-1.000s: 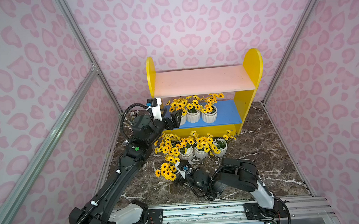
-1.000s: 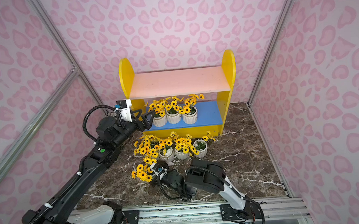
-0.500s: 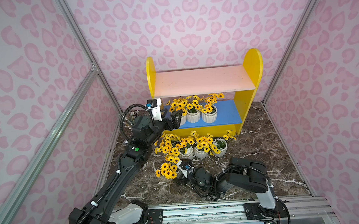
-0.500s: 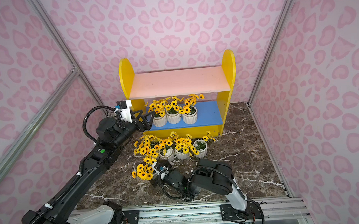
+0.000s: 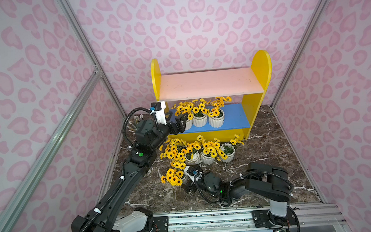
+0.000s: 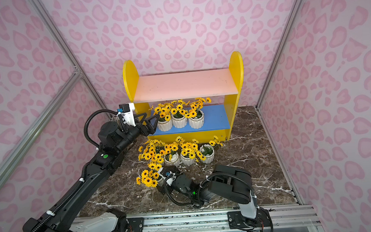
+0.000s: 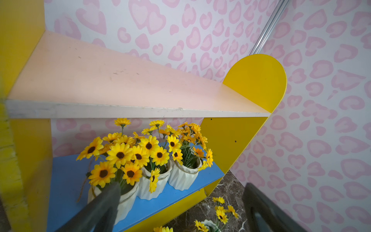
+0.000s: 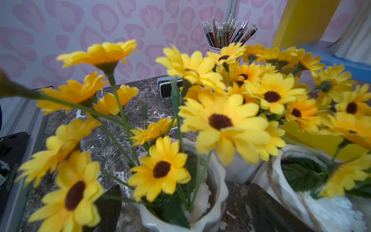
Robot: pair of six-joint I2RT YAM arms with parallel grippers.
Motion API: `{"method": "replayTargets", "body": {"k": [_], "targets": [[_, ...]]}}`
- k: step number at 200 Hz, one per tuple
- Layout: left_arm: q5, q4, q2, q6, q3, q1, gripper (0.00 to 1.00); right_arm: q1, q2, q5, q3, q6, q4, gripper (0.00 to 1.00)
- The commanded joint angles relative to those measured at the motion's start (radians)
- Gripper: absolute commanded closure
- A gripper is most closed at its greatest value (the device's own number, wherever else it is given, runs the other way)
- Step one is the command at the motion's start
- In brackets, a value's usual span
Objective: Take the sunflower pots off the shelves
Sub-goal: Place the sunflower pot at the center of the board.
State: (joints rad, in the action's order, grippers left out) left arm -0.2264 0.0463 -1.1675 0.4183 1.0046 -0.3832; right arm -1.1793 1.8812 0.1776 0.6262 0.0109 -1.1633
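The upper board (image 5: 209, 82) of the shelves (image 5: 262, 73) is bare. Three sunflower pots (image 5: 200, 120) are left on the lower board (image 5: 234, 118), and the others stand grouped on the bench (image 5: 269, 151) in front. The left gripper (image 5: 181, 123) has its fingers wide at the leftmost shelf pot (image 7: 128, 200), close to the yellow side panel (image 5: 156, 78) and beneath the upper board's edge, so the exit path is judged low and forward. The right gripper (image 8: 184, 202) has its fingers wide either side of a bench pot (image 8: 217, 186), gripping nothing, and open bench lies to its right.

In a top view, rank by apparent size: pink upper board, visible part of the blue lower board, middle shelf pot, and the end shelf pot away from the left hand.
1. pink upper board
2. blue lower board, partly covered
3. middle shelf pot and end shelf pot: they look alike, so not ranked
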Motion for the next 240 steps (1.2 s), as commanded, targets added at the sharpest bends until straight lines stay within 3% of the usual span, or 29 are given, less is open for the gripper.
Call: {"method": "replayTargets", "body": {"k": [1, 56, 92, 116, 142, 174, 240], "targets": [[-0.017, 0.038, 0.003, -0.006, 0.002, 0.001, 0.03, 0.002, -0.055, -0.015, 0.005, 0.021, 0.113, 0.01], [-0.037, 0.046, 0.023, -0.007, 0.0, 0.002, 0.03, 0.005, -0.193, 0.04, -0.024, 0.042, 0.265, 0.01], [-0.082, 0.063, 0.018, 0.012, -0.003, 0.003, 0.03, 0.025, -0.419, 0.11, -0.083, 0.101, 0.4, 0.05], [-0.113, 0.088, 0.006, 0.04, -0.013, 0.003, 0.03, 0.147, -0.605, 0.094, -0.064, 0.091, 0.544, 0.06], [-0.167, 0.115, -0.021, 0.08, -0.017, 0.003, 0.03, 0.369, -0.73, 0.055, -0.033, 0.027, 0.575, 0.02], [-0.225, 0.138, -0.052, 0.107, -0.017, 0.0, 0.02, 0.628, -0.688, -0.088, 0.069, -0.012, 0.601, 0.02], [-0.238, 0.143, -0.07, 0.113, -0.015, -0.008, 0.03, 0.798, -0.459, -0.29, 0.18, 0.006, 0.464, 0.02]]}}
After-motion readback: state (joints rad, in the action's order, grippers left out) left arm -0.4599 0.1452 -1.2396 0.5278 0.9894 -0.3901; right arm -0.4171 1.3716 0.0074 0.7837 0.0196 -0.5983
